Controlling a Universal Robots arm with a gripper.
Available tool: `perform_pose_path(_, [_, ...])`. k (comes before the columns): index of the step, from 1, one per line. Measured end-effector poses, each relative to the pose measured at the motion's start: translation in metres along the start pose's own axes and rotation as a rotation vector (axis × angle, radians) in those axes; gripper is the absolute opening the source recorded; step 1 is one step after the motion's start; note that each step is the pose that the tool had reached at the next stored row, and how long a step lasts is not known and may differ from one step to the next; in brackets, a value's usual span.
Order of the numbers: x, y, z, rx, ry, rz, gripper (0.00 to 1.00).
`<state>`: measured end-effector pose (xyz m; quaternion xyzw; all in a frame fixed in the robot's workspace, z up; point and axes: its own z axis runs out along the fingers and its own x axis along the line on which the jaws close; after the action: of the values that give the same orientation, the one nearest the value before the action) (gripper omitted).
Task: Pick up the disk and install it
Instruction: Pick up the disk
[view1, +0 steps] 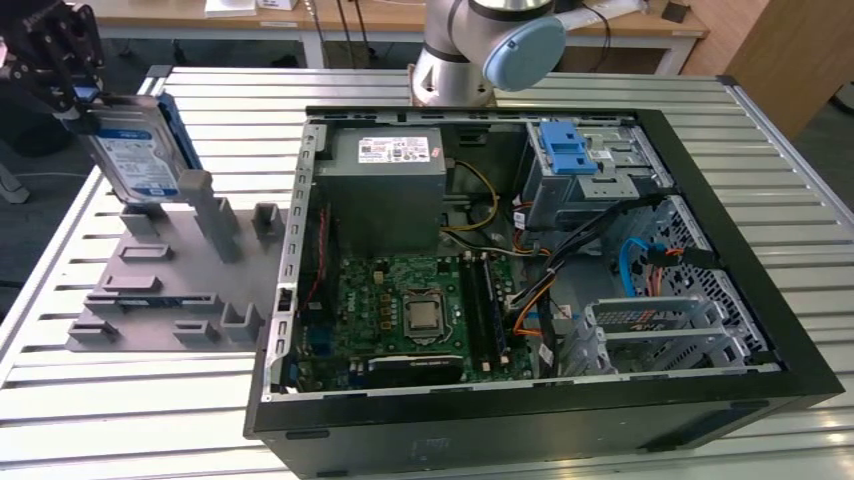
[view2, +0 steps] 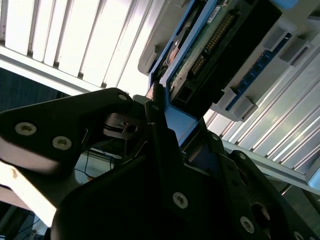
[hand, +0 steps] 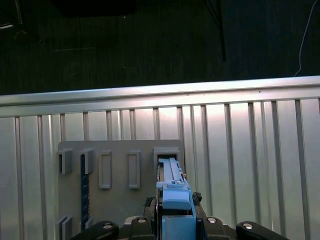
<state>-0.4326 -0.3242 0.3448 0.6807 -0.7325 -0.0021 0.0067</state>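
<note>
In the exterior view, the gripper (view1: 83, 100) has its jaws closed tight around the top of the disk (view1: 134, 155). The disk stands upright over the tray (view1: 160, 290), to the exterior view's left of the case (view1: 747, 330). In the second wrist view, black fingers (view2: 160, 145) squeeze the disk's blue edge. In the first wrist view, the disk is right above a slot (hand: 167, 151).

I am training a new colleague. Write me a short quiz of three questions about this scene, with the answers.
1. True or false: the gripper is shut on the disk.
2. In the exterior view, on which side of the computer case does the grey tray lie? A. that view's left B. that view's right C. inside the case
3. Fill in: the bracket on the disk's edge is ____.
Key: 1 true; 2 A; 3 blue.
</note>
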Motion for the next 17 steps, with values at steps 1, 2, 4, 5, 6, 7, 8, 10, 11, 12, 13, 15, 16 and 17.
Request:
perform_pose_path(1, [0.0, 0.0, -0.0004, 0.0001, -0.0005, 0.0, 0.36])
perform_pose_path(2, [-0.0001, 0.0001, -0.0007, 0.0001, -0.0012, 0.0, 0.36])
perform_pose_path(4, [-0.0001, 0.0001, -0.0013, -0.0002, -0.0039, 0.0, 0.36])
perform_pose_path(5, [-0.0001, 0.0, -0.0015, -0.0005, -0.0057, 0.0, 0.36])
perform_pose_path(6, [-0.0001, 0.0, -0.0017, -0.0005, -0.0066, 0.0, 0.36])
perform_pose_path(7, [0.0, 0.0, -0.0021, -0.0006, -0.0067, 0.0, 0.36])
perform_pose_path(8, [0.0, 0.0, -0.0025, -0.0005, -0.0068, 0.0, 0.36])
perform_pose_path(10, [0.0, 0.0001, -0.0031, -0.0005, -0.0069, 0.0, 0.36])
perform_pose_path(11, [0.0, 0.0001, -0.0038, -0.0006, -0.0068, 0.0, 0.36])
perform_pose_path(12, [0.0, 0.0001, -0.0044, -0.0005, -0.0069, 0.0, 0.36])
perform_pose_path(13, [0.0, 0.0002, -0.005, -0.0004, -0.0068, 0.0, 0.36])
perform_pose_path(15, [0.0, 0.0003, -0.0064, -0.0003, -0.0069, 0.0, 0.36])
perform_pose_path(16, [0.0, 0.0003, -0.0073, -0.0004, -0.0068, 0.0, 0.36])
perform_pose_path(17, [0.0, 0.0003, -0.008, -0.0002, -0.0068, 0.0, 0.36])
